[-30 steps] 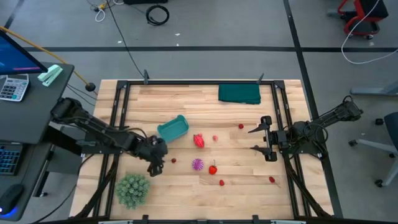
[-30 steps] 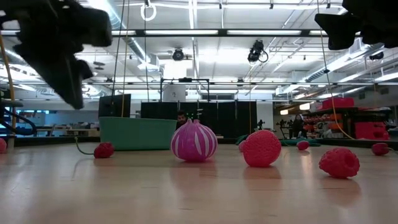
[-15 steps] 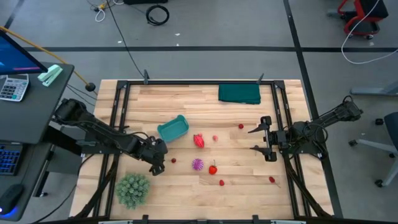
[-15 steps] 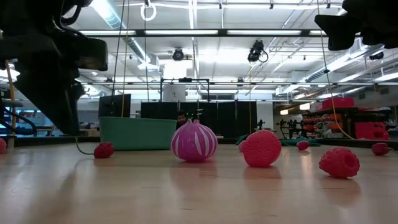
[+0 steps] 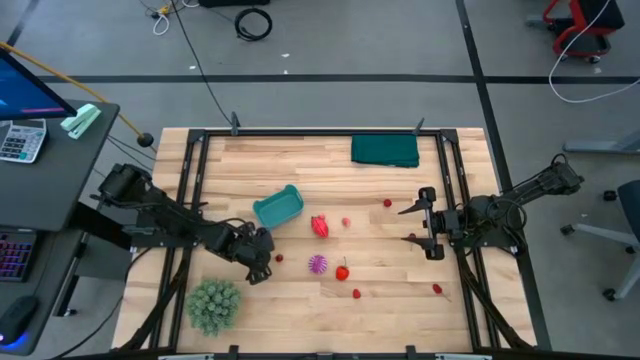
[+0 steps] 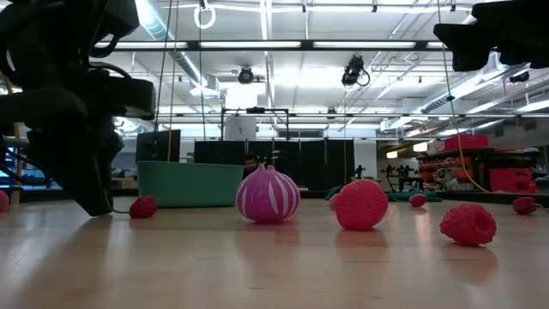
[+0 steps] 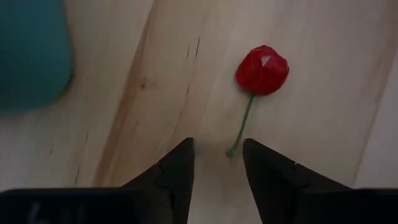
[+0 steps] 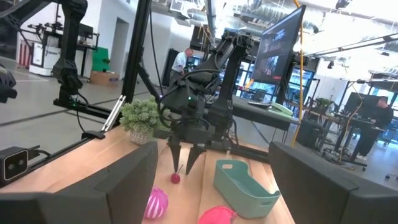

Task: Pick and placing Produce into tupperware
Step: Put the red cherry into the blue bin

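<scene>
A small red cherry with a thin green stem lies on the wooden table, near the teal tupperware. My left gripper hangs just above the table, pointing steeply down and open. Its two fingertips stand on either side of the stem's free end. In the low view it stands close to the cherry. More produce lies in mid-table: a magenta spiky piece, a red strawberry and small red balls. My right gripper waits open and raised at the table's right side.
A fuzzy green plant stands at the near left, close beside my left arm. A dark green folded cloth lies at the far edge. Black frame rails run along the table's left and right sides.
My left gripper has come down toward the table beside the cherry and tipped a little steeper. The gap between its fingers looks the same. The cherry and the other produce have not moved.
</scene>
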